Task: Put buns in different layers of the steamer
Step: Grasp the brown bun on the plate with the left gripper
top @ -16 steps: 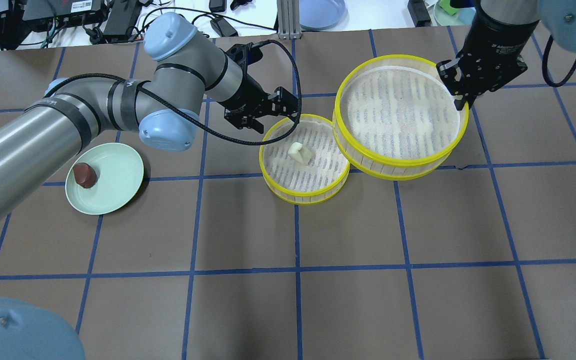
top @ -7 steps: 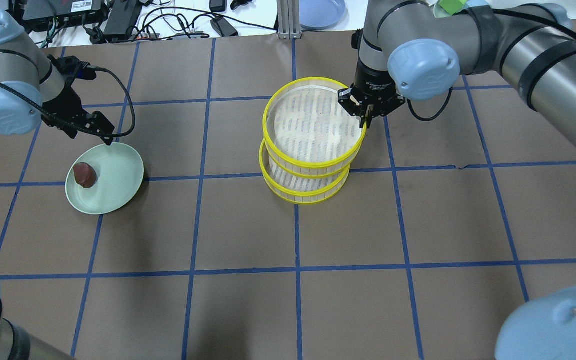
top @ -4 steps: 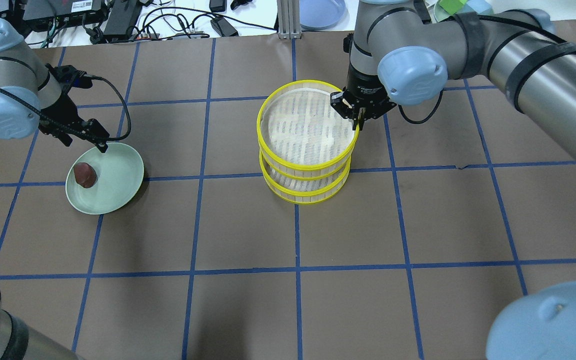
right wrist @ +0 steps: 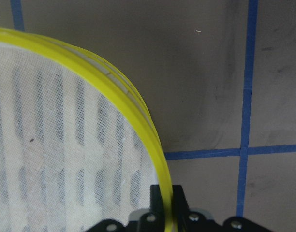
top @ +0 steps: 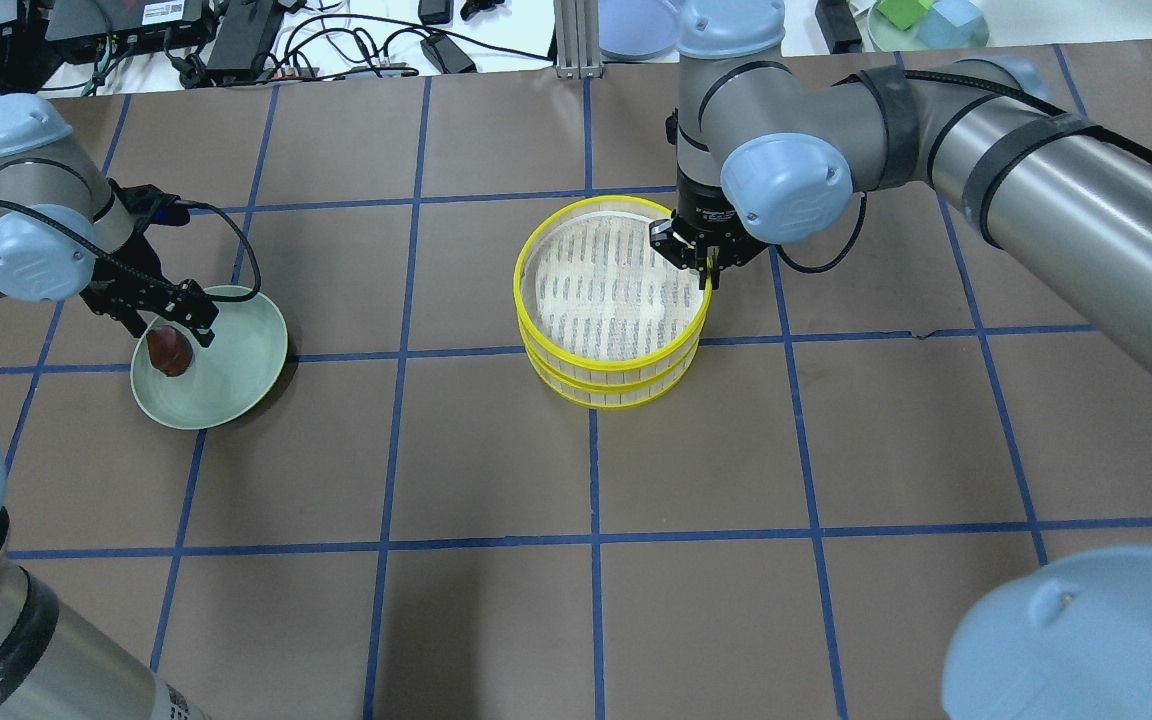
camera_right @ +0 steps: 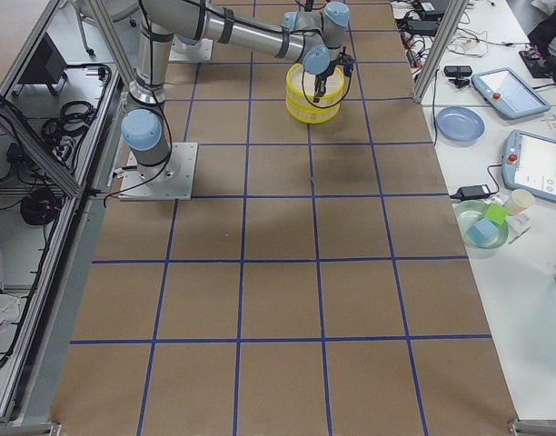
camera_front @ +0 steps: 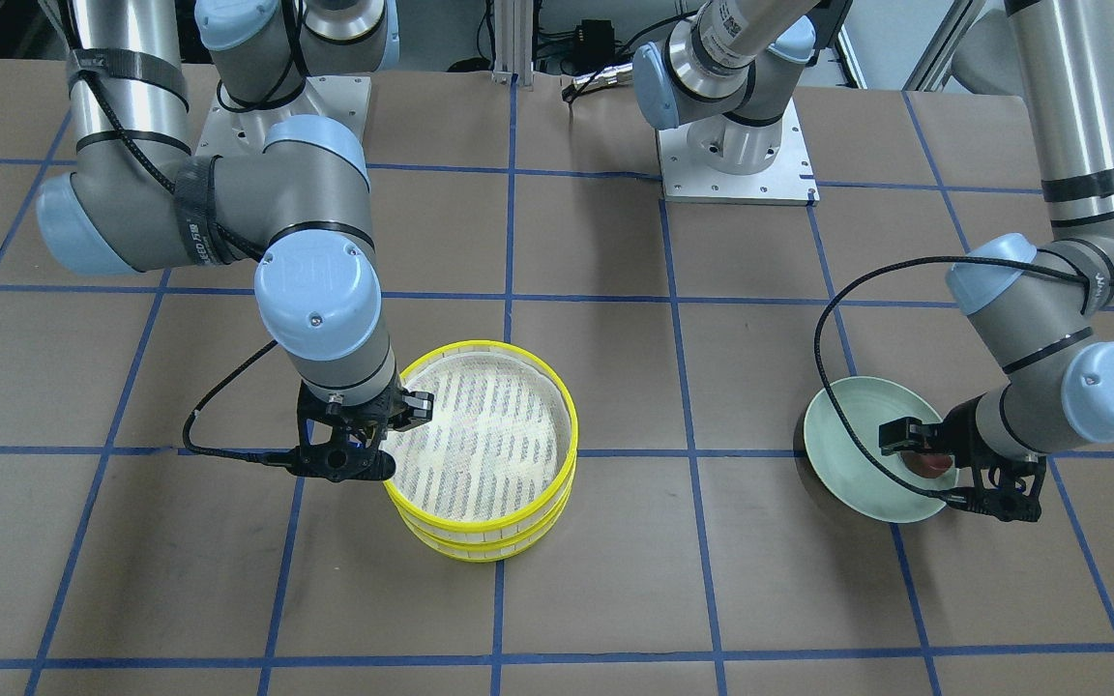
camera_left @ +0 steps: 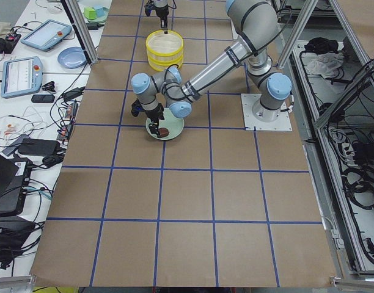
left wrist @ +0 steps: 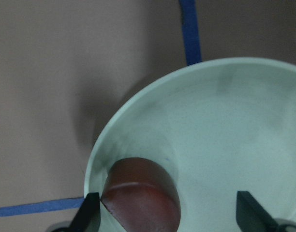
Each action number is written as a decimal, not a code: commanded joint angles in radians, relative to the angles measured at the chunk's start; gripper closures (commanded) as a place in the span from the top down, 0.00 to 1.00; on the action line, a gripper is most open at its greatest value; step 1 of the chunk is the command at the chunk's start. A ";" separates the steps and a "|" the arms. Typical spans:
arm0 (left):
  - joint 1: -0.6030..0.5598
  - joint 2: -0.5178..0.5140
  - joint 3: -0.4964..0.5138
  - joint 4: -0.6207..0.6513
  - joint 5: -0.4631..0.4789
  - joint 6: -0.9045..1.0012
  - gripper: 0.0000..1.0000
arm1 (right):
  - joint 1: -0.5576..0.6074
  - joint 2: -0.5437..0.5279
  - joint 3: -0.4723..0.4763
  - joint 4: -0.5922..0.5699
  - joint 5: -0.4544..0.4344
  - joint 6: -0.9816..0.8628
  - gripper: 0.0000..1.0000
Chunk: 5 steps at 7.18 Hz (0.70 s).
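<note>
The two steamer layers stand stacked at mid-table. The upper layer [top: 616,290] sits on the lower layer [top: 601,392]. My right gripper [top: 708,277] is shut on the upper layer's yellow rim [right wrist: 153,159] at its right side. The cream-white bun is hidden under the upper layer. The dark reddish-brown bun [top: 166,350] lies on the pale green plate [top: 236,385] at the left. My left gripper [top: 176,328] is open and low over it. In the left wrist view the fingertips [left wrist: 90,215] straddle the bun [left wrist: 140,195], with a gap on one side.
Cables and electronics [top: 236,40] lie past the table's far edge. A blue plate [top: 641,25] and a dish of blocks [top: 926,20] lie there too. The right arm's wrist [top: 786,190] hangs beside the stack.
My right gripper carried the upper layer left and set it on the lower one, covering the cream bun. My left gripper moved from the steamer to the plate and came down around the dark bun.
</note>
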 commanded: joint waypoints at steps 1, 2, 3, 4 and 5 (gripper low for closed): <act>0.004 -0.017 0.005 0.004 0.000 0.003 0.57 | 0.000 0.001 0.012 -0.007 0.003 0.000 0.00; 0.006 -0.017 0.008 0.002 0.000 0.002 0.33 | 0.002 0.001 0.013 -0.006 0.009 0.002 0.00; 0.004 -0.017 0.010 0.002 0.003 0.006 0.00 | 0.002 0.001 0.013 -0.009 0.011 0.003 0.00; 0.004 -0.017 0.013 0.002 0.003 -0.001 0.00 | 0.002 0.002 0.013 -0.009 0.014 0.009 0.00; 0.004 -0.007 0.014 0.002 0.001 -0.004 0.00 | 0.002 0.005 0.012 -0.007 0.014 0.044 0.00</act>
